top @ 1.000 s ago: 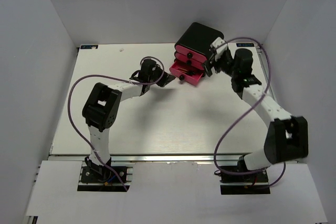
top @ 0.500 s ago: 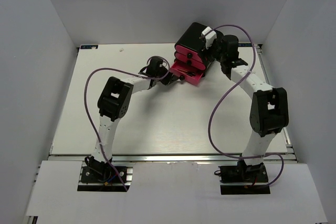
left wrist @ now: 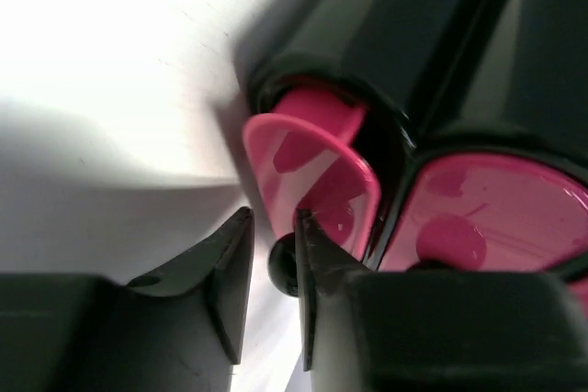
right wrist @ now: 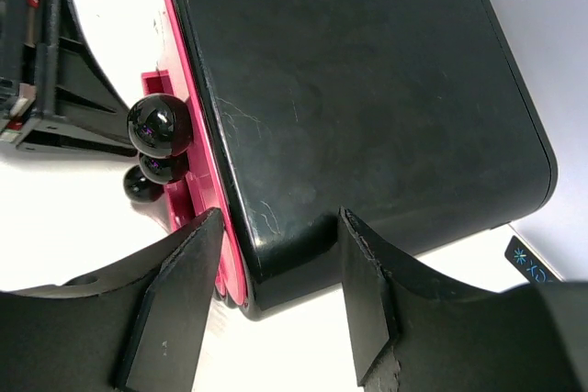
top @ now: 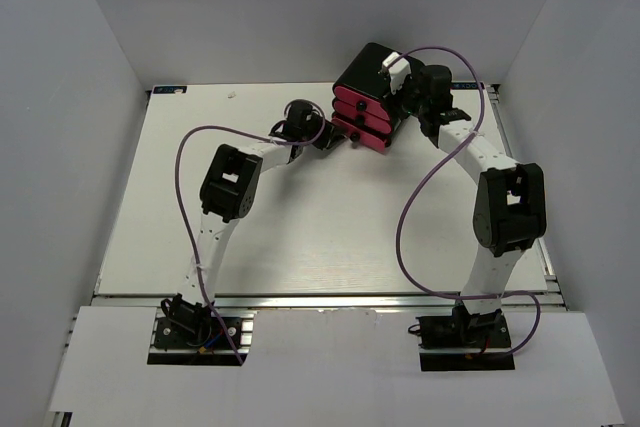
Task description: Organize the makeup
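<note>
Left tool [left wrist: 273, 231]: fingers narrowly parted, with the small round black knob [left wrist: 283, 268] sitting in the gap. Can't tell if a pad touches it. Risk: backing off skewed could snag the knob and drag the translucent pink bottom drawer [left wrist: 317, 176] out, and a shove could slide the light box.

Right tool [right wrist: 277, 222]: wide, straddling the near corner of the glossy black plastic box [right wrist: 367, 71], one finger beside the pink fronts. Contact is unclear. Risk: closing there could pinch a drawer front, twist the box on the white desk [top: 300, 227], or tip it.

Makeup – none visible in any view. It is probably inside the drawers, the bottom one still partly open. That puts it behind the fronts just past the left tool's tips, inside the box the right tool straddles.
</note>
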Controlling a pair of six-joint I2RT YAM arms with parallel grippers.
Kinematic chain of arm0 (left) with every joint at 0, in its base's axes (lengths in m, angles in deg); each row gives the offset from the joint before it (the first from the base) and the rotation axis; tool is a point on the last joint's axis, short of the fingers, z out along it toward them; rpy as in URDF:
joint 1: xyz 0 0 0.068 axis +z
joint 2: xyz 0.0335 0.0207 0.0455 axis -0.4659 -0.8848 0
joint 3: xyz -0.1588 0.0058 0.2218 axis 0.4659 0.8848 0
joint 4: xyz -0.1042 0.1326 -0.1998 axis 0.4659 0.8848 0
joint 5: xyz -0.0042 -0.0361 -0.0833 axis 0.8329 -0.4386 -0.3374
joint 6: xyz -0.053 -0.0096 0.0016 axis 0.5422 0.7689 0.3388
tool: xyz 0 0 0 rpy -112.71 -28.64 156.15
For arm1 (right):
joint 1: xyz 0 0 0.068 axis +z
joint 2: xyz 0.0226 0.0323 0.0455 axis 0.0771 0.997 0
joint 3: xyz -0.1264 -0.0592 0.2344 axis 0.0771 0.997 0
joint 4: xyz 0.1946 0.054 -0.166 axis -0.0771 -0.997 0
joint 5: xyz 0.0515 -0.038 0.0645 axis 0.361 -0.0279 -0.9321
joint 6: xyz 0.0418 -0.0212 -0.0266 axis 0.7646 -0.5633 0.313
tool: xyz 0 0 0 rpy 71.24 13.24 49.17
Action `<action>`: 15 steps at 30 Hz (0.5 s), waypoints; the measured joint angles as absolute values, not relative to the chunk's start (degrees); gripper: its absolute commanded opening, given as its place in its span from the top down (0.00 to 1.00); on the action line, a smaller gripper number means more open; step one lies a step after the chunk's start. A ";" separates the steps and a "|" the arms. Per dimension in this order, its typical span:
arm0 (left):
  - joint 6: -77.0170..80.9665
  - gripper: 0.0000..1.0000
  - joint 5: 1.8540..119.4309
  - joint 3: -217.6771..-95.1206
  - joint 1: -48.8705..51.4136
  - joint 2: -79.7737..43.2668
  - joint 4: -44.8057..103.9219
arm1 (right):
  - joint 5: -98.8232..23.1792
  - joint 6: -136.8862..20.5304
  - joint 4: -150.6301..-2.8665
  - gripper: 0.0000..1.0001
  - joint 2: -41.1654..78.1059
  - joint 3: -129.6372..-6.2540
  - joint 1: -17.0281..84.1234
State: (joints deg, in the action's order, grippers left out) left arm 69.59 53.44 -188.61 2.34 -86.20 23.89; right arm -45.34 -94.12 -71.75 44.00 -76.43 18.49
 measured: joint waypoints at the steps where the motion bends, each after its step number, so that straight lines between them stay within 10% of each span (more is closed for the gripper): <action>1: 70.21 0.58 53.40 -188.94 2.36 -86.79 23.59 | -45.34 -94.10 -71.75 0.42 44.00 -76.43 18.49; 9: 73.03 0.37 51.69 -192.65 2.52 -89.72 22.01 | -45.38 -93.90 -71.75 0.42 44.00 -76.43 18.49; 15: 74.36 0.58 51.04 -191.65 2.54 -89.58 19.50 | -45.54 -93.64 -71.81 0.38 43.91 -76.38 18.46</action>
